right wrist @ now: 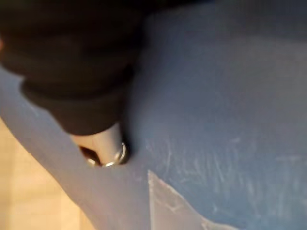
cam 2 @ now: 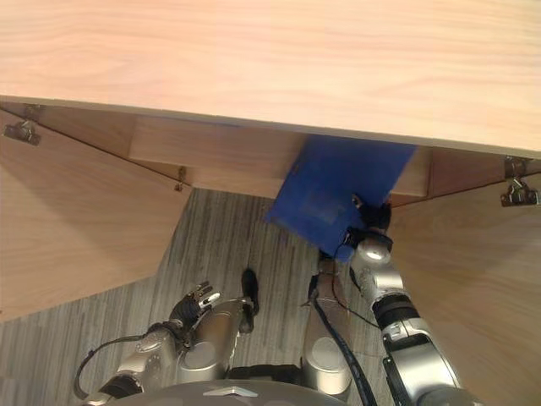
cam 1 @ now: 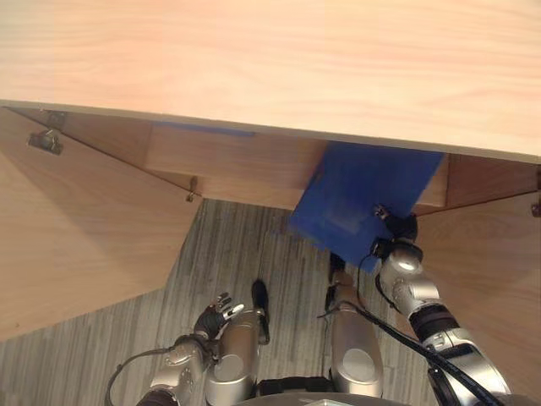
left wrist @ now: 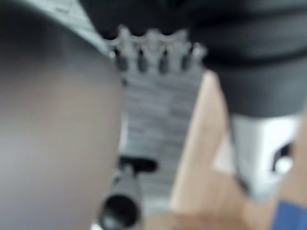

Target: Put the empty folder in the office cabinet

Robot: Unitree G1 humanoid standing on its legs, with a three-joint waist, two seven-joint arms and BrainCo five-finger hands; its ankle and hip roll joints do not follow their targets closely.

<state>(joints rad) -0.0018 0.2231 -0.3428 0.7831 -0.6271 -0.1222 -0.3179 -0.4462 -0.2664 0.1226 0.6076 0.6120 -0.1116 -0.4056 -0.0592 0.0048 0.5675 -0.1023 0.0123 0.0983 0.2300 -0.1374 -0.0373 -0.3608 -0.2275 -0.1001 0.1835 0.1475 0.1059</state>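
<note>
in the left eye view, the blue folder (cam 1: pixel 359 199) is being held at its near corner by the right hand (cam 1: pixel 397 230), with its far end already tucked under the top panel of the office cabinet (cam 1: pixel 254 68) and into the opening ahead of the hand; it is being carried flat and tilted, probably so that it can be slid onto the shelf (cam 1: pixel 228 165) beyond the fingers. the cabinet doors (cam 1: pixel 76 228) are being kept swung wide to either side of the hand, leaving the opening free. in the right eye view, the left hand (cam 2: pixel 193 303) is being held low and well apart from the folder, over the striped floor (cam 2: pixel 228 245), fingers loosely extended and holding nothing, apparently kept clear of the work. in the left wrist view, that hand's fingers (left wrist: pixel 153 55) are being shown straight in a row, with bare floor past them. in the right wrist view, the folder's blue surface is being pressed right against the hand, one silver finger (right wrist: pixel 103 143) resting on it; a pinching grip at the corner is being suggested.
</note>
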